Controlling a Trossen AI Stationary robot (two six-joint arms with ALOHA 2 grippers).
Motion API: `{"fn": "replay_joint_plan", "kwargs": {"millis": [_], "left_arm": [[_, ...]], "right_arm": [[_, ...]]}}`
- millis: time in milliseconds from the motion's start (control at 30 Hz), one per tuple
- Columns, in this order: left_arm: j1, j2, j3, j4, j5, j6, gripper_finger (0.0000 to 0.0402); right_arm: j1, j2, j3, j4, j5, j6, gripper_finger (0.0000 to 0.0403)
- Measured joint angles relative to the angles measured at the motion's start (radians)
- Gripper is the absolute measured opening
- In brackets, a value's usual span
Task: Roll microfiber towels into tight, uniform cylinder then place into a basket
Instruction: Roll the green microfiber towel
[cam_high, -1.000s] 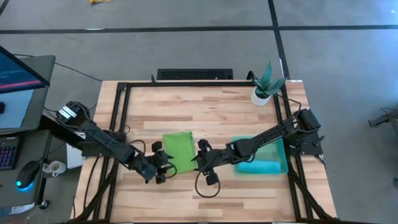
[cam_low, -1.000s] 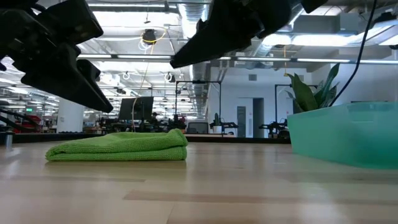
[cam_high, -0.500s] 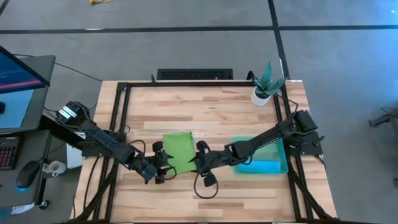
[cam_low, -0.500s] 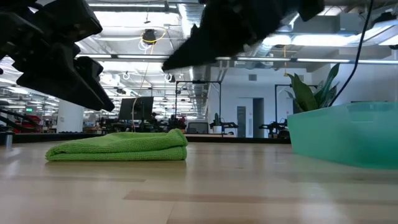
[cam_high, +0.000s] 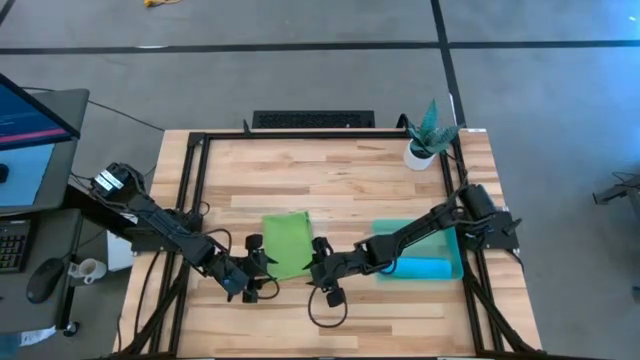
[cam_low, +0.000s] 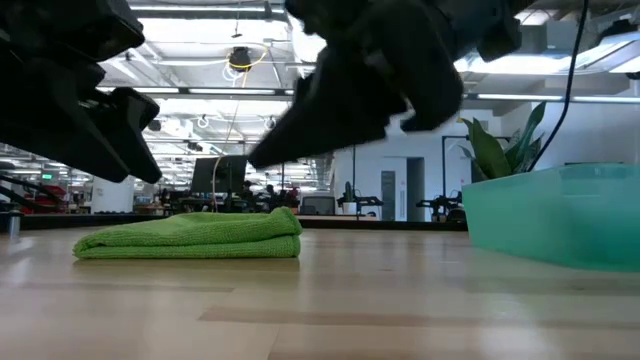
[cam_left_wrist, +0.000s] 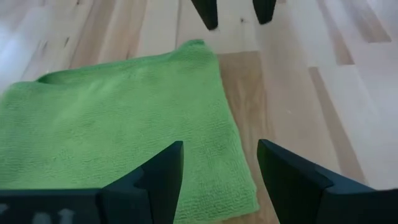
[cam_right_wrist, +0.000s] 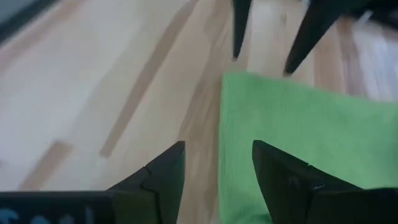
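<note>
Task progress, mid-sequence. My left gripper (cam_high: 262, 275), a dark two-finger tool, hangs above the tabletop at the near left corner of the lime-green microfiber towel (cam_high: 286, 243); its fingers (cam_left_wrist: 163, 176) stand wide apart and hold nothing, with the cloth's corner showing between them in the left wrist view. My right gripper (cam_high: 318, 268) mirrors it at the near right corner, fingers (cam_right_wrist: 166, 173) likewise spread and empty, straddling the towel's edge (cam_right_wrist: 283, 127). Neither tool appears to touch the cloth; in the low view both hang clear above it. The green towel lies flat on the pale wooden table (cam_high: 340, 180) in a folded rectangle, not rolled, just beside the shallow translucent teal-green plastic basket (cam_high: 455, 245). Inside the basket lies the bright sky-blue microfiber towel (cam_high: 420, 268), bunched into a long form; how tight its roll is I cannot tell. I judge one towel done and one wholly outstanding: the green cloth remains to be gripped, rolled into a cylinder and carried into the basket next to the blue one.
</note>
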Motion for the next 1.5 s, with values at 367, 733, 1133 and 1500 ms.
{"fn": "replay_joint_plan", "kwargs": {"millis": [367, 733, 1133, 1500], "left_arm": [[-0.011, 0.0, 0.0, -0.001, 0.004, -0.001, 0.0199], [-0.013, 0.047, 0.0, -0.026, 0.015, -0.049, 0.0199], [-0.016, 0.243, 0.03, 0.045, 0.014, -0.054, 0.0199], [-0.014, 0.258, 0.031, 0.03, 0.03, -0.151, 0.0128]], "right_arm": [[-0.026, 0.035, 0.001, -0.03, -0.032, -0.025, 0.0209], [-0.067, 0.114, 0.004, -0.041, -0.074, -0.005, 0.0209], [-0.078, 0.115, 0.004, -0.059, -0.085, 0.065, 0.0209], [-0.078, 0.117, 0.003, -0.067, -0.106, 0.063, 0.0134]]}}
